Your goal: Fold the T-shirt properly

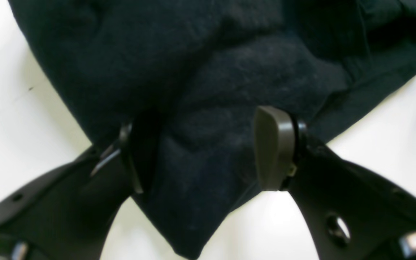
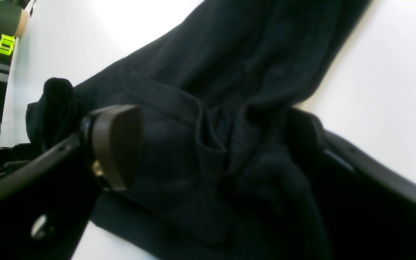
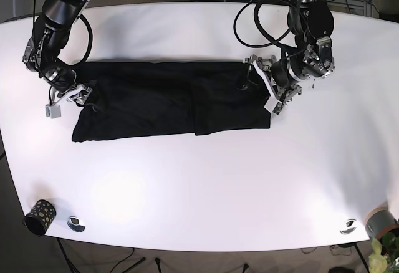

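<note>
A black T-shirt lies as a long flat band across the white table. My left gripper sits at the band's right end. In the left wrist view the left gripper is open, its fingers wide apart, with a bunched corner of the T-shirt between them. My right gripper is at the band's left end. Up close the right gripper is open too, straddling a ridge of the T-shirt; its far finger is half hidden against the dark cloth.
A dark speckled cup and a small round cap sit at the table's front left. Another round cap and a grey pot are at the front right. Cables hang behind the left arm.
</note>
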Tool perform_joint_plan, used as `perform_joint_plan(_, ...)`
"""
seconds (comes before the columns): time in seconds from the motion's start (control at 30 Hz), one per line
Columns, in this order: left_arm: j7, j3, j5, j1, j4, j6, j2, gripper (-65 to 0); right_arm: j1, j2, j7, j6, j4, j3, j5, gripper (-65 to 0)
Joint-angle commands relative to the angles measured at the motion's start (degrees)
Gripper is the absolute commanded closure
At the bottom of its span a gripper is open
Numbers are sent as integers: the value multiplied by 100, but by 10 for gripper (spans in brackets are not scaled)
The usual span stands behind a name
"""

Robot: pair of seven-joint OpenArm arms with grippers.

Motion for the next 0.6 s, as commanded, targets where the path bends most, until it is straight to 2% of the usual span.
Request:
perform_joint_plan(0.0,-75,17,-67,-67,66,-25,-102,-385,81,95,-60,-47,82,8,-85,-491)
perform_joint_plan(0.03,-75,35,-67,-85,66,-25,-128,-385,90,95,-51,-47,82,8,-85,-453)
perform_joint_plan(0.2,-75,351,-67,-296,57,-25,-304,-385,108,121,-25,-47,117,-10,-85,-105)
perform_joint_plan(0.27,-75,483,-67,-322,13,-25,-313,-385,108,139,-34,-47,161,-10,-85,-2)
perform_joint_plan(0.37,-66,580,-67,-489,-145,-25,-304,-385,64,218,-51,-47,539,-1,-85,-2)
perform_joint_plan(0.47,-66,756,-67,-630,-383,-25,-277,-385,-121,253,-60,-47,1031,-1,-85,-29)
perform_joint_plan(0.57,-75,1046,-93,-788,-673,14,-251,-385,-341,253,-60,-253,1690,-1,-59,-30)
